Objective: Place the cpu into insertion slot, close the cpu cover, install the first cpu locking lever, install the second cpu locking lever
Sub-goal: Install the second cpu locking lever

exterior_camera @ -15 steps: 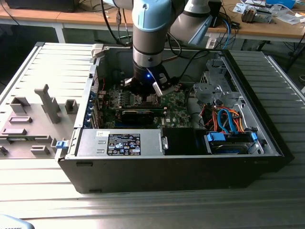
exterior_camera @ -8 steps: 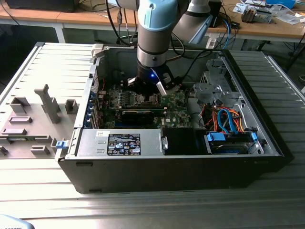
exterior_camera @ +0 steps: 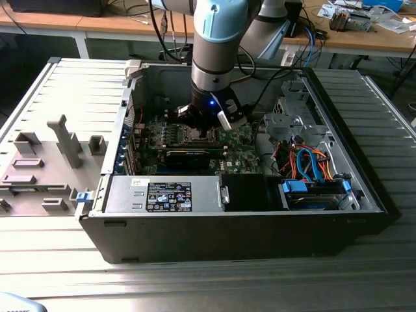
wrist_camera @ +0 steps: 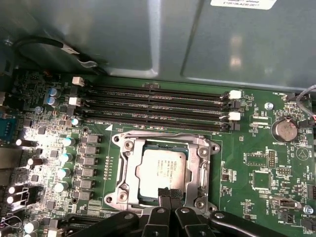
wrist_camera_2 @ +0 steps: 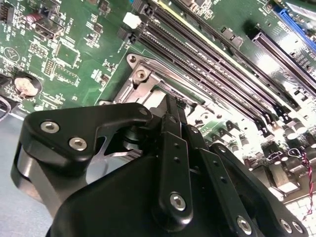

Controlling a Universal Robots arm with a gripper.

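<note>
In the first wrist view the cpu, a pale silver square chip, sits in its socket on the green motherboard. The cpu cover, a silver metal frame with an open window, lies flat around it. My gripper is shut, and its black fingertips touch down at the edge of the cpu nearest the camera. The second wrist view has the same closed fingers pointing down at the socket frame. In the exterior view the gripper is low inside the open computer case, over the socket.
Long memory slots run beside the socket, and a row of capacitors lines another side. A coin battery is nearby. A black card, the power supply and a drive bay with orange and blue cables crowd the case.
</note>
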